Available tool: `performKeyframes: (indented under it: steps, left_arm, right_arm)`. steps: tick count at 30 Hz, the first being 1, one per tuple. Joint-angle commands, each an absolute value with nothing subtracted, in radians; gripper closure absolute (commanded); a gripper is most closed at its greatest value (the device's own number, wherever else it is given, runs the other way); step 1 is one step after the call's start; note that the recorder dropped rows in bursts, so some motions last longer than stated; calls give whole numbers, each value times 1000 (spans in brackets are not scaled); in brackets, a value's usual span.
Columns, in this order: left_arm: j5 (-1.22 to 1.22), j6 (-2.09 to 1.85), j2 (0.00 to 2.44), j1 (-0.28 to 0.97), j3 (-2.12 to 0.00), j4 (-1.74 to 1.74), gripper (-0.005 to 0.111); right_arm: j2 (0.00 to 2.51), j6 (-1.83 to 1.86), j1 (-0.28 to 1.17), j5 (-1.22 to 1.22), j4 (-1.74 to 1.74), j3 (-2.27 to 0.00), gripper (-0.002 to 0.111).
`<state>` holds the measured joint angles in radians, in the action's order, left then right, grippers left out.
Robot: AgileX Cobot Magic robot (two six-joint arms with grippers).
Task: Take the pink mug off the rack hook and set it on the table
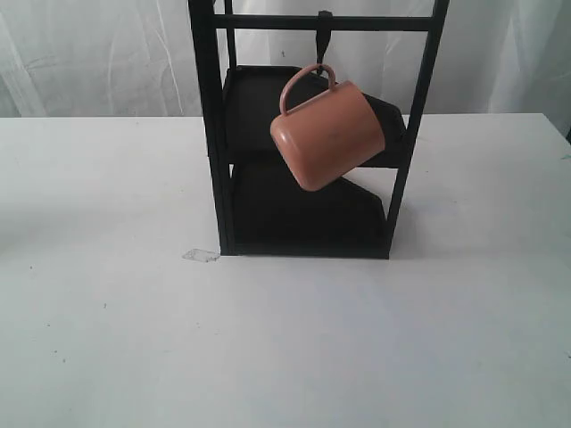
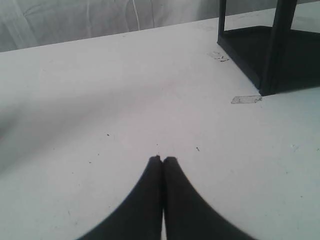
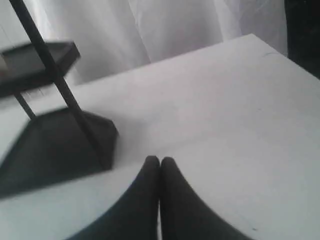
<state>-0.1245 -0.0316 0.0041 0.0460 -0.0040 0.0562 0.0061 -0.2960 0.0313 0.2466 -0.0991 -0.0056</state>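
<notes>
The pink mug (image 1: 326, 134) hangs tilted by its thin loop handle from the black rack hook (image 1: 324, 37) on the top crossbar of the tall black rack (image 1: 210, 134). Neither gripper shows in the exterior view. In the left wrist view my left gripper (image 2: 162, 159) is shut, its two dark fingers pressed together over the white table (image 2: 100, 100), with the rack's base (image 2: 272, 60) some way off. My right gripper (image 3: 160, 159) is also shut with nothing in it, over the table (image 3: 225, 110) beside the rack's lower shelf (image 3: 55, 145). The mug is out of the left wrist view, and only a sliver of it shows at the left edge of the right one.
A scrap of clear tape (image 1: 201, 255) lies on the table by the rack's front left foot; it shows as tape (image 2: 246, 99) in the left wrist view. White curtains hang behind the table. The table's far edge runs behind the rack.
</notes>
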Motion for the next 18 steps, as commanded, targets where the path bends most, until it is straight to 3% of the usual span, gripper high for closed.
performKeyframes:
  steps: [1, 11, 18]
  left_arm:
    - [-128, -26, 0, 41, 0, 54, 107]
    - [-128, -26, 0, 41, 0, 54, 107]
    - [-128, -26, 0, 41, 0, 54, 107]
  right_arm:
    - [0, -424, 27, 90, -273, 0, 108]
    - [0, -477, 31, -33, -307, 0, 108]
    - [0, -179, 118, 311, -307, -231, 108]
